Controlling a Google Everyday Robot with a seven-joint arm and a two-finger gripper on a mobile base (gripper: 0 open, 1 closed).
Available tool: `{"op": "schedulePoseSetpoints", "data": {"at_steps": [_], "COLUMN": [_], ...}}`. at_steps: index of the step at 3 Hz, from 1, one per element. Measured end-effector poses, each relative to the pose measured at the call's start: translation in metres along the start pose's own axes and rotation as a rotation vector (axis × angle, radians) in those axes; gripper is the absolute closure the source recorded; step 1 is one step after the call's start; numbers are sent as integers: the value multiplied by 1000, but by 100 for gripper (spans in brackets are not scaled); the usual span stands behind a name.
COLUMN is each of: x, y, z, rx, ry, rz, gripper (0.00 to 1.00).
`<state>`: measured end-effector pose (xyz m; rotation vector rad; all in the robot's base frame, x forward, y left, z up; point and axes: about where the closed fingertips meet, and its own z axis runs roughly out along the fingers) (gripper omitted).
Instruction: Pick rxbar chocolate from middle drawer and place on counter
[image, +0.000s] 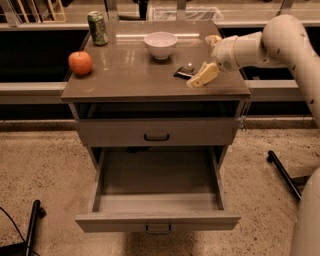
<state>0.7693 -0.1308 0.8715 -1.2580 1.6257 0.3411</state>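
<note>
The rxbar chocolate (185, 72), a small black bar, lies flat on the counter (125, 75) near its right front part. My gripper (207, 58) is open just to the right of the bar. One cream finger (202, 76) rests low beside the bar, and the other (213, 40) is farther back. The gripper holds nothing. The middle drawer (157, 221) is pulled out wide below the counter, and its inside shows no objects.
A red apple (80, 62) sits at the counter's left. A green can (98, 28) stands at the back left and a white bowl (161, 45) at the back middle. A closed drawer with a black handle (156, 136) is above the open one. Dark bars lie on the floor left (31, 225) and right (282, 172).
</note>
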Motion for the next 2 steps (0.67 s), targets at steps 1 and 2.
{"op": "schedulePoseSetpoints", "data": {"at_steps": [1,2], "x": [-2,-2], "y": [12,12], "z": [-5,-5], "rx": [-47,-47], "ry": [24,23], "rz": [-57,-56], "gripper": [0,0]}}
